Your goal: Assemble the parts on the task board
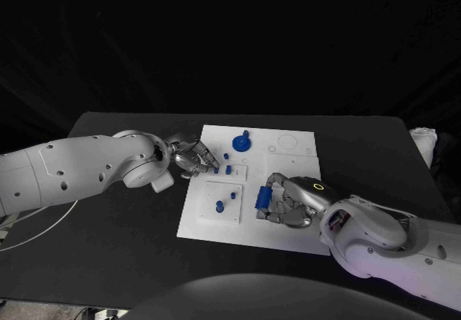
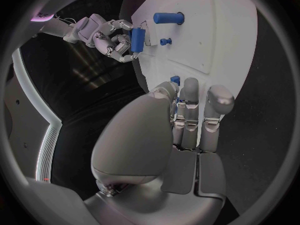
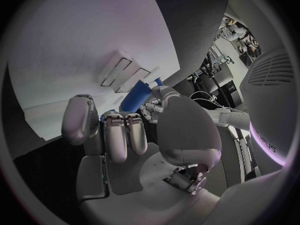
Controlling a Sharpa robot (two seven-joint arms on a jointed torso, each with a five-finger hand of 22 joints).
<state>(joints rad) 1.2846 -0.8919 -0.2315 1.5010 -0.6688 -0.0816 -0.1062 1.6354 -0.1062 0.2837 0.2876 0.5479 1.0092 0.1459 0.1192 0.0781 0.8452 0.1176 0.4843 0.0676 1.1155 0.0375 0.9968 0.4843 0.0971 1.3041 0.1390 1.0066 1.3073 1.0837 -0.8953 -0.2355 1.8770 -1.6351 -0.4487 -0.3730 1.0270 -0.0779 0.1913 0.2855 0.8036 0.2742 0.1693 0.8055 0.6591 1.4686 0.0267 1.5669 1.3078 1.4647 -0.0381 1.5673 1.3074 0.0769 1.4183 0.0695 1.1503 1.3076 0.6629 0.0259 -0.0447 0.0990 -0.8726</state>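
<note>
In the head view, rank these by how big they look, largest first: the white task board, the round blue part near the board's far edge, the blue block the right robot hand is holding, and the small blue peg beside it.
1. task board
2. and 3. round blue part and blue block: too alike to rank
4. small blue peg

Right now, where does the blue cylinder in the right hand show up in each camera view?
Head view: the blue cylinder sits in the right hand, over the task board.
Left wrist view: the cylinder is held at the board's edge.
Right wrist view: it rises above the fingers.
Shared landmark: the white task board.
</note>
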